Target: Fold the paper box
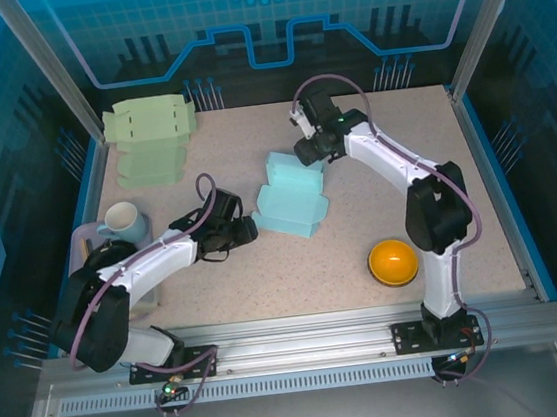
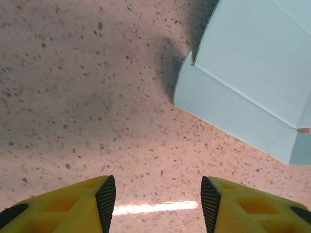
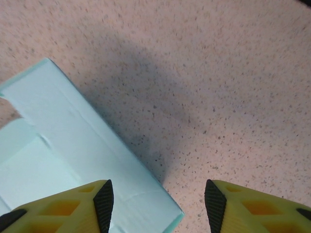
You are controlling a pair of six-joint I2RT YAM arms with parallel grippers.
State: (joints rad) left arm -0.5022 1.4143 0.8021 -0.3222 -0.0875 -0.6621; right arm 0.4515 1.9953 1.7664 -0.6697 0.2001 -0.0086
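Table (image 1: 267, 280): left end effector (image 2: 158, 196), right end effector (image 3: 159, 199), agape beside paper box (image 1: 293, 202)

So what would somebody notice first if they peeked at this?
Probably the pale blue paper box, partly folded, in the middle of the table. The left gripper is close at its left side and the right gripper at its far edge, both open. Next comes the bright orange bowl at the front right, then the green flat boxes at the far left.
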